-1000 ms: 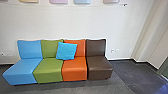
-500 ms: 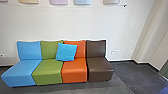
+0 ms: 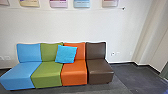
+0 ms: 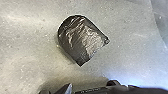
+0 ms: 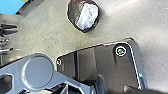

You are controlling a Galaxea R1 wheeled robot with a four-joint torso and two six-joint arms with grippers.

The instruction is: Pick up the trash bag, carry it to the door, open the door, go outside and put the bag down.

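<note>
Four seats: blue (image 3: 18,75), green (image 3: 47,75), orange (image 3: 74,74) and brown (image 3: 100,71), side by side from left to centre right of the head view.
Cushion (image 3: 66,54): one, bright blue, leaning where the green and orange backs meet.
Wall pictures (image 3: 82,3): five, cut by the top edge.
Trash bag (image 4: 80,40): one, dark, glossy and crinkled, rounded on one side and pointed on another, with a pale patch; upper centre of the left wrist view and top centre of the right. Grey floor (image 4: 132,47) lies behind it; I cannot tell whether they touch.
Left gripper: hold or release, cannot tell.
Right gripper: likewise cannot tell.
Shift since the earlier frame: seats lower, more of the wall pictures in sight; the camera has moved, and the cushion keeps its place on the seats.
</note>
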